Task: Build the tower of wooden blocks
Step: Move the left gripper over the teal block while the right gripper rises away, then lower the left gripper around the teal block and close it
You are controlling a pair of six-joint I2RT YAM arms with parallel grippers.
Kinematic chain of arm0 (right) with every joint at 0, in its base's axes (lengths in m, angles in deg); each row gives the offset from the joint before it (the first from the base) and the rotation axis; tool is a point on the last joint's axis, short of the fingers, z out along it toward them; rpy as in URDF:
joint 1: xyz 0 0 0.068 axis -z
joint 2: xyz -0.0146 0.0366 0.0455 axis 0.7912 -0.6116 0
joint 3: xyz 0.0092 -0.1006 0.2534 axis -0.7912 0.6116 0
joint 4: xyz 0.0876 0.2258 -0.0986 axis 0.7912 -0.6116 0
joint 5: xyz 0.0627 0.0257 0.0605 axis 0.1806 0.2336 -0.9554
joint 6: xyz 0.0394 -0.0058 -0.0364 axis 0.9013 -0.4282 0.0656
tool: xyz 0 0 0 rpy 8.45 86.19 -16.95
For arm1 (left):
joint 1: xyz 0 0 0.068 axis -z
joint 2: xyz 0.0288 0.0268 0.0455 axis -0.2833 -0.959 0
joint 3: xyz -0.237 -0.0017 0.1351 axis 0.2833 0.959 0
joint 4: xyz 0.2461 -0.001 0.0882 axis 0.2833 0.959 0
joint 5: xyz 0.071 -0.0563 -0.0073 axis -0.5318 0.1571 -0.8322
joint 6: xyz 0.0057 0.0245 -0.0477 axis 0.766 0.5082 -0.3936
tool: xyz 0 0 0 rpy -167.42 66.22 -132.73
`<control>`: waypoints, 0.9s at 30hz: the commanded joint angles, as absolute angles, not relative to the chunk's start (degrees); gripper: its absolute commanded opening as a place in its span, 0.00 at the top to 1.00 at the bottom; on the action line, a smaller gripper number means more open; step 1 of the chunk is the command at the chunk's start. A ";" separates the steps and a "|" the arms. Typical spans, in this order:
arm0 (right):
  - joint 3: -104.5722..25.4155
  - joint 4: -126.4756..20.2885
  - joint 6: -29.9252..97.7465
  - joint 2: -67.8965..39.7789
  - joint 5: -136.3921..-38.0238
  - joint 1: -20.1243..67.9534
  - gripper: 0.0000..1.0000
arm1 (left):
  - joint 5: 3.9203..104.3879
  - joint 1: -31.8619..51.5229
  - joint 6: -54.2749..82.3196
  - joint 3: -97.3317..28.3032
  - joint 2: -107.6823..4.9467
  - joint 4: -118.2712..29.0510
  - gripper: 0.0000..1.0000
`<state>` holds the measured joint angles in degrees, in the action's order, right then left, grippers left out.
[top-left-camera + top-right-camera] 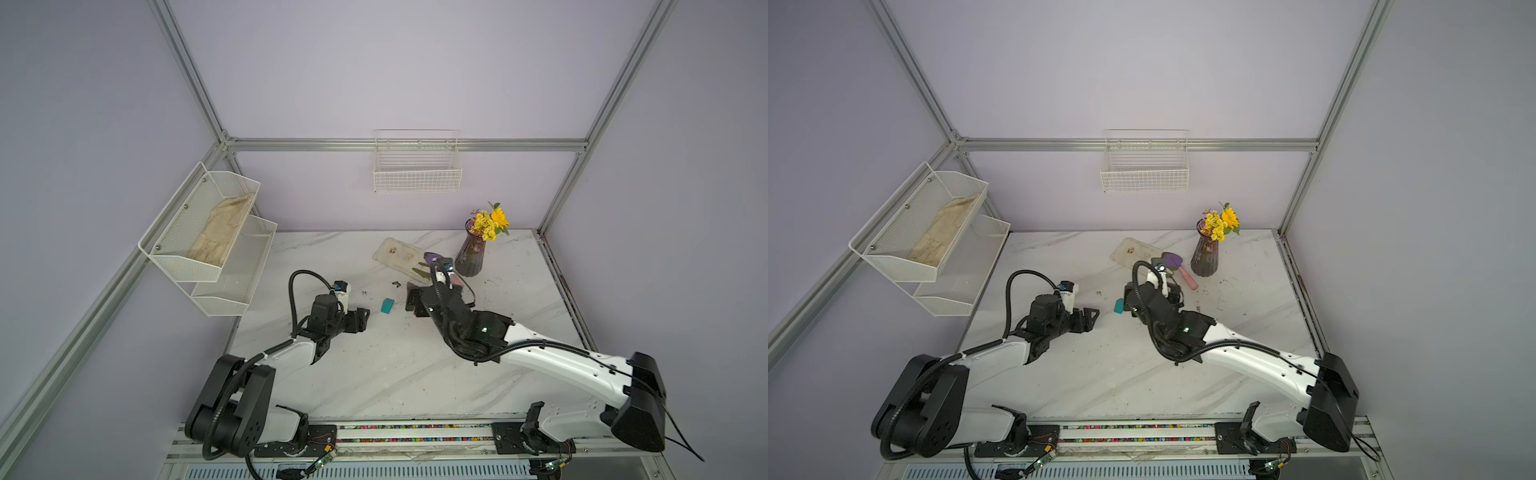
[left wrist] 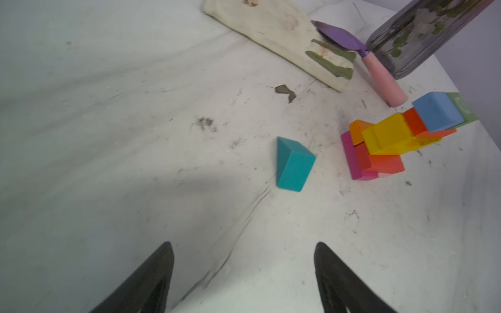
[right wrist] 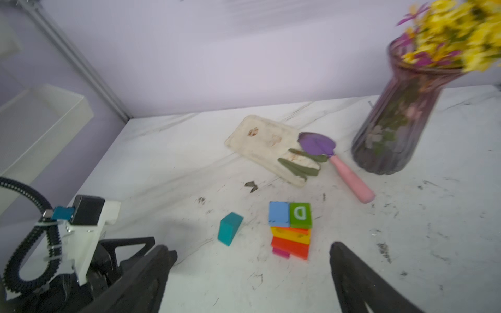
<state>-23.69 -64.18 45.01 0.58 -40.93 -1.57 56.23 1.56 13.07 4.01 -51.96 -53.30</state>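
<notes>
The tower (image 3: 291,235) is a short stack: magenta and red blocks low, orange and yellow above. A blue block (image 3: 279,214) and a green lettered block (image 3: 300,215) lie side by side on its top. In the left wrist view the tower (image 2: 385,143) looks uneven, its blocks offset. A teal house-shaped block (image 1: 387,305) lies alone on the table, left of the stack. My right gripper (image 3: 250,246) is open high above the table, touching nothing. My left gripper (image 2: 244,244) is open and empty, a little short of the teal block (image 2: 294,165). In both top views my right arm hides the tower.
A purple trowel with a pink handle (image 3: 339,162) and a dirty white glove (image 3: 271,146) lie behind the tower. A purple vase of yellow flowers (image 1: 471,255) stands at the back right. A mesh shelf (image 1: 208,232) hangs on the left wall and a wire basket (image 1: 417,172) on the back wall.
</notes>
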 commanded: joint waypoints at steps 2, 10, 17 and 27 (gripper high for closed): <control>-15.46 -63.47 43.30 6.70 -46.77 10.07 0.04 | 57.74 4.53 16.42 -6.97 -59.48 -54.35 0.23; -8.22 -59.28 42.22 10.02 -48.54 24.66 0.03 | 51.42 8.97 19.59 -15.24 -70.56 -51.40 0.24; -3.85 -53.95 44.89 9.58 -49.76 31.30 0.03 | 49.20 9.49 21.12 -18.68 -74.96 -49.21 0.20; -1.76 -50.57 45.39 8.76 -55.81 36.53 0.03 | 46.72 9.97 24.80 -24.85 -78.18 -40.38 0.37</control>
<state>-2.36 -53.15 44.50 8.58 -53.91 35.96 48.14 9.61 21.85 -19.94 -77.36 -44.73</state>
